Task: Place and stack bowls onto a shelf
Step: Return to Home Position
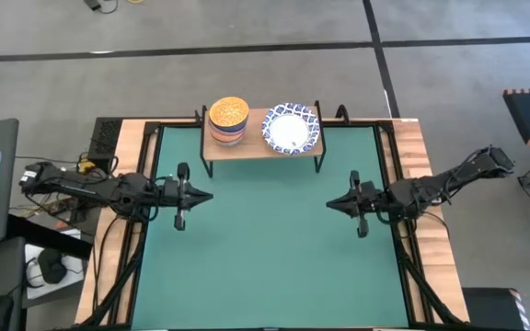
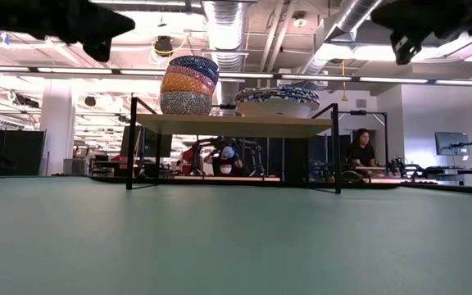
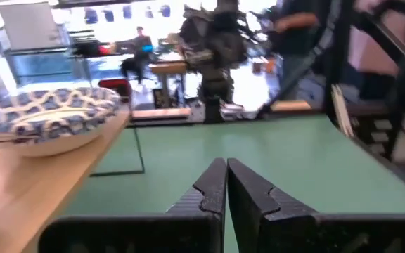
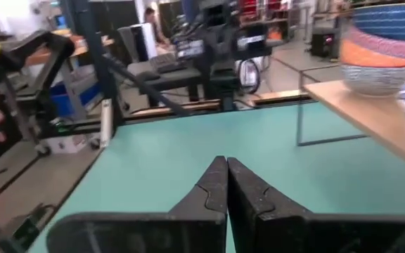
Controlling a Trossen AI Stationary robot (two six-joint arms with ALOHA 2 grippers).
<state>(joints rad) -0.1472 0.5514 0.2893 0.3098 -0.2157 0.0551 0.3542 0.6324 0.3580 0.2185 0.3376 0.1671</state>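
One shelf (image 1: 254, 140) stands at the upper centre of the high view, on the green bench (image 1: 265, 262). It holds two stacks. The small bowls (image 1: 228, 120) sit on its left half, four layers in the low view. The white patterned bowls (image 1: 291, 130) sit on its right half, and their count cannot be told. The left gripper (image 1: 205, 195) and the right gripper (image 1: 330, 203) are both clenched on nothing and hang mid-frame, well apart.

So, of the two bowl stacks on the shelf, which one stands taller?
The stack of small coloured bowls, at the left end of the shelf. It rises well above the low white, blue-rimmed stack beside it.
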